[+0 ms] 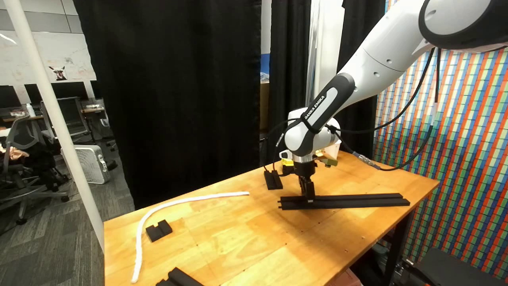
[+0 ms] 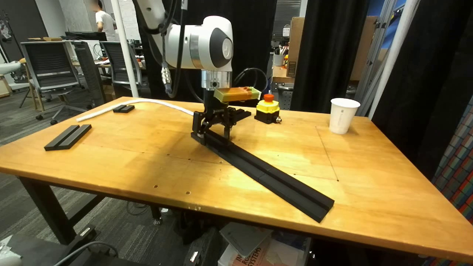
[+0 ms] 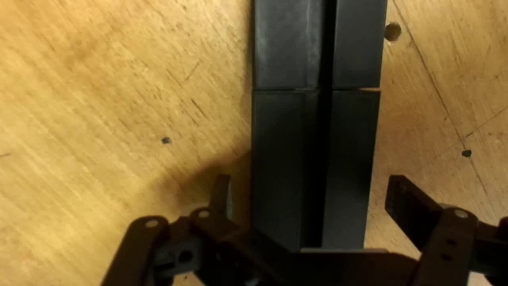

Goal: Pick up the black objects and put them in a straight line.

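Slim black bars with a groove along them lie end to end as one long strip [image 1: 357,203] on the table. The strip also shows in the other exterior picture [image 2: 295,194]. In the wrist view a seam parts the near bar [image 3: 278,167] from the far bar [image 3: 281,43], with a thin gap at its right side. My gripper [image 2: 214,136] points down over the strip's far end, also seen in the wrist view [image 3: 309,194]. It is open, its fingers on either side of the near bar and apart from it. Another black bar [image 2: 63,136] lies separately at the table's left.
A small black block [image 2: 123,108] lies near a curved white cord [image 1: 190,200]. Another black block [image 1: 274,180] lies beyond the strip. A yellow and red stop button [image 2: 268,108] and a white paper cup [image 2: 340,116] stand farther back. The strip's near end is close to the table edge.
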Robot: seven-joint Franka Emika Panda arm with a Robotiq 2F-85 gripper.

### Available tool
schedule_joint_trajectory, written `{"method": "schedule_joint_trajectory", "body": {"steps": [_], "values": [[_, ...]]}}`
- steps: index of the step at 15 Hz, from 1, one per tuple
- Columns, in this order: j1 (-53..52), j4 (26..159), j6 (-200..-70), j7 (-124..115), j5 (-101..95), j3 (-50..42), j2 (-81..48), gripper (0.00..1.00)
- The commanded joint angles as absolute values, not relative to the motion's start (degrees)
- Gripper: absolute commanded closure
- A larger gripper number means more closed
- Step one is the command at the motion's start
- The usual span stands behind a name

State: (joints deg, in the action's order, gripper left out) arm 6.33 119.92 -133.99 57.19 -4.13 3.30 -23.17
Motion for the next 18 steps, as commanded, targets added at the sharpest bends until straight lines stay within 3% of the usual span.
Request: {"method": "schedule_joint_trajectory", "body": {"steps": [1,18], "values": [[6.5,119.4,-132.6,56.5,-3.7,3.3,-22.5,0.0],[3.8,115.1,-125.2,50.7,-3.6,4.4,-19.9,0.0]]}}
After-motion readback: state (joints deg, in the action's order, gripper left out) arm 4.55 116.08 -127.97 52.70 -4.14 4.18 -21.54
